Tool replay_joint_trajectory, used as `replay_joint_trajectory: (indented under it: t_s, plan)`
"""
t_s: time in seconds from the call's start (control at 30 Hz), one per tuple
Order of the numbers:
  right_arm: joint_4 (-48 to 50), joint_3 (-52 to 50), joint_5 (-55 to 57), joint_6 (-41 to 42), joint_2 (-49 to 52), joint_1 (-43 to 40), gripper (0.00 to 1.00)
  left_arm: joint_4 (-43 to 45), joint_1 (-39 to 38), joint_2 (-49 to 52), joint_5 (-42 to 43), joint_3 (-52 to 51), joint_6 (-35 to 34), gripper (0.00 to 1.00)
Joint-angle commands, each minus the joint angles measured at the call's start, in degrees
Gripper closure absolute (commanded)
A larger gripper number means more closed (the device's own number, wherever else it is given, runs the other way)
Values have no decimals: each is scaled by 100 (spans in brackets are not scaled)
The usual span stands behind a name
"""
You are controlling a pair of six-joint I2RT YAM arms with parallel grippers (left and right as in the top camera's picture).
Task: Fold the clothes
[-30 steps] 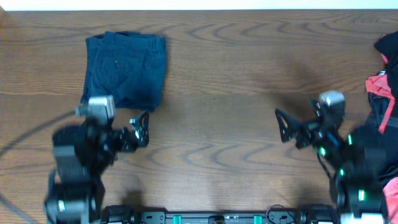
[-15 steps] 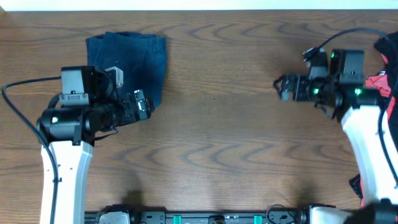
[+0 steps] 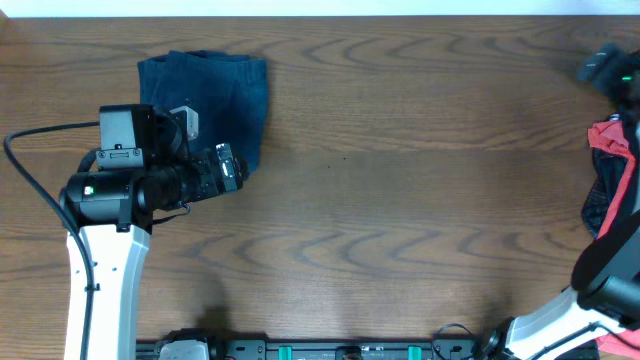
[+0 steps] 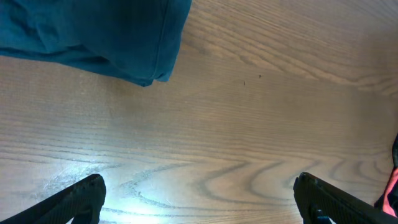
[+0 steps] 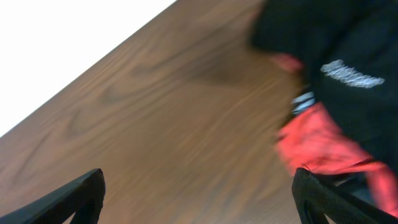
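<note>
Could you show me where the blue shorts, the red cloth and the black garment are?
blue shorts (image 3: 225, 90): overhead view, upper middle of the fabric.
red cloth (image 5: 314, 140): right wrist view, its broad red fold.
black garment (image 5: 323, 31): right wrist view, plain fabric in its upper part.

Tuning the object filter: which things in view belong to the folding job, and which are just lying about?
Job:
- navy shorts, back left
- black garment, right edge
- coral-red piece, beside the black garment

Just there:
- wooden table
</note>
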Motion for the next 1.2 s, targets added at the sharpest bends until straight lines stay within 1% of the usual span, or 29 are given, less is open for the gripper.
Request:
replay_joint_trajectory:
  t_s: [0.0, 0.2, 0.43, 0.47, 0.57, 0.67, 0.73, 0.77, 0.9, 0.97, 1.0, 1.03, 1.1, 1.17]
  plan:
    - [216, 140, 238, 133, 426, -566, 9, -37, -24, -28, 92, 107, 76, 2]
    - [813, 140, 181, 129, 1043, -1381, 14, -98, -24, -28, 94, 105, 76, 2]
    - [1373, 140, 153, 127, 1602, -1711, 16, -94, -24, -28, 94, 105, 76, 2]
    - [1462, 142, 153, 127, 1674, -1716, 16, -94, -24, -28, 94, 105, 76, 2]
    - [1720, 142, 153, 129, 1910, -1692, 9, -94, -24, -28, 94, 105, 76, 2]
    - [1945, 142, 238, 125, 2087, -1639, 8, -98, -24, -28, 94, 105, 76, 2]
    - [2094, 142, 260, 129, 2184, -1617, 10, -101, -24, -28, 98, 105, 74, 2]
    - [2166, 142, 203, 131, 2229, -1609, 13, -101, -24, -28, 98, 105, 72, 2]
    - [2441, 142, 68, 151, 2417, -1521, 16, -98, -24, -26, 98, 105, 74, 2]
    - [2516, 142, -66, 170, 2463, -1480, 28, -101, -24, -28, 98, 105, 72, 2]
    - [2518, 142, -190, 173, 2463, -1467, 29, -101, -24, -28, 98, 105, 70, 2]
    - [2579, 146, -422, 166, 2448, -1467, 25, -101, -24, -28, 98, 105, 57, 2]
    - [2640, 195, -772, 122, 2404, -1482, 24, -98, -24, -28, 98, 105, 13, 2]
    - [2562, 341, -1154, 125, 2328, -1523, 30, -98, -24, -28, 98, 105, 7, 2]
